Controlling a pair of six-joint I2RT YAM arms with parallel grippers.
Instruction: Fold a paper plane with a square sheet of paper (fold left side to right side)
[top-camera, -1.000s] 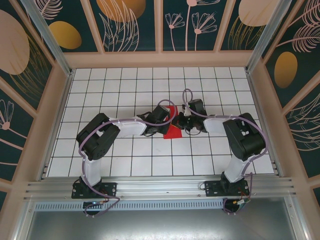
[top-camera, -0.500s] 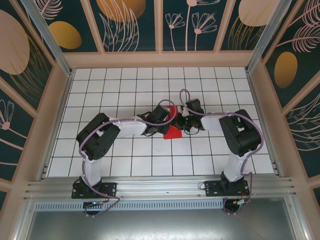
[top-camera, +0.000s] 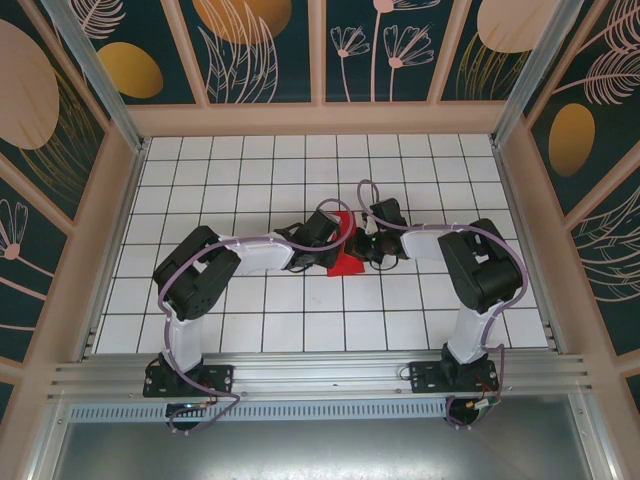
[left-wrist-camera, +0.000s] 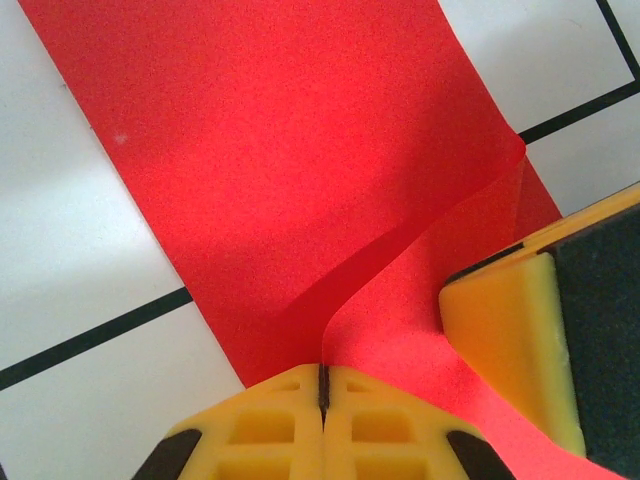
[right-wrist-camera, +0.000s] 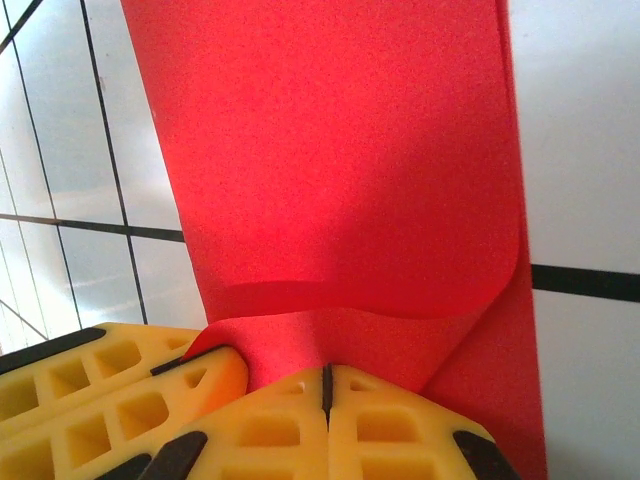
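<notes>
Jaws stood pressed together: left jaws and right jaws each pinched the lifted flap of the red paper (top-camera: 346, 264), lying mid-tabletop (top-camera: 250, 170). We judged the left should let go while the right kept it in place before creasing.

Colours: plain bright red paper sheet (left-wrist-camera: 300, 150), white bench (top-camera: 250, 170) with black grid lines.
Left hand (left-wrist-camera: 323, 375) and right hand (right-wrist-camera: 326, 375) yellow with black; arms (top-camera: 250, 255) black and white, cables (top-camera: 372, 190) purple; walls (top-camera: 400, 50) dark teal, gold-and-peach leaf prints.
</notes>
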